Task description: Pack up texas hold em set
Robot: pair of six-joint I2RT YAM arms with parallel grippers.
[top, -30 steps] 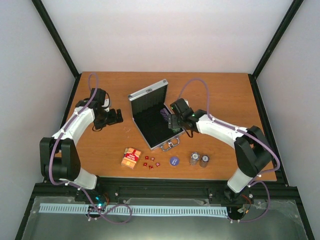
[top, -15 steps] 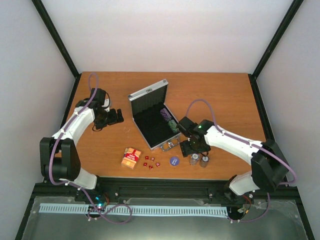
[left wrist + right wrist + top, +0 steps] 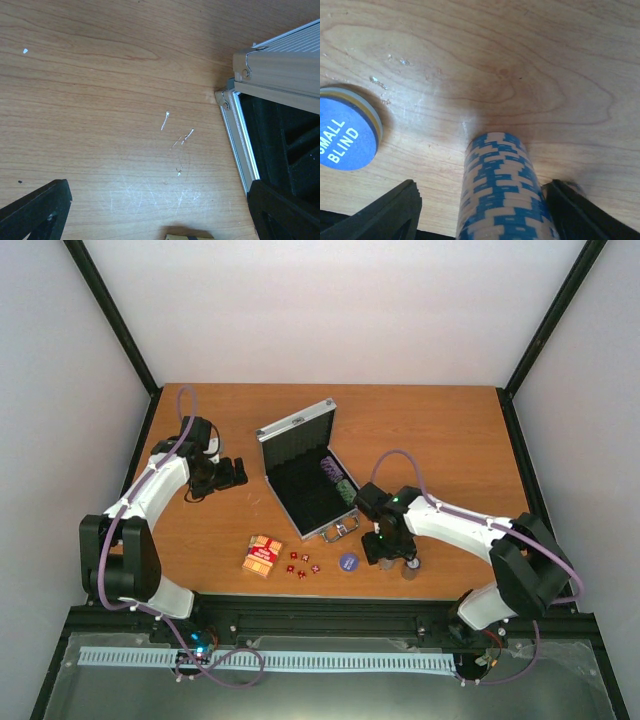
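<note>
The silver case (image 3: 300, 472) lies open mid-table with its lid up and two chip stacks (image 3: 338, 480) on the black lining. My right gripper (image 3: 386, 546) is open and low over a blue-and-cream chip stack (image 3: 500, 195). That stack stands between its fingers (image 3: 385, 212), close to the right one and with a gap on the left. Another chip stack (image 3: 410, 566) stands just right of it. The blue "SMALL BLIND" disc (image 3: 345, 135), the red dice (image 3: 301, 565) and the red-orange card box (image 3: 262, 555) lie along the front. My left gripper (image 3: 236, 473) is open and empty, left of the case.
In the left wrist view the case's metal corner and hinge (image 3: 239, 125) sit just right of my open left gripper (image 3: 160, 210), over scratched wood. The case handle (image 3: 345, 528) points toward the table's front. The table's front edge (image 3: 330, 596) runs close in front of the loose pieces.
My right arm has swung from the case to the table front and come down over the blue chip stack, its jaws narrowing. Two chip stacks now show in the case. The left arm is still.
</note>
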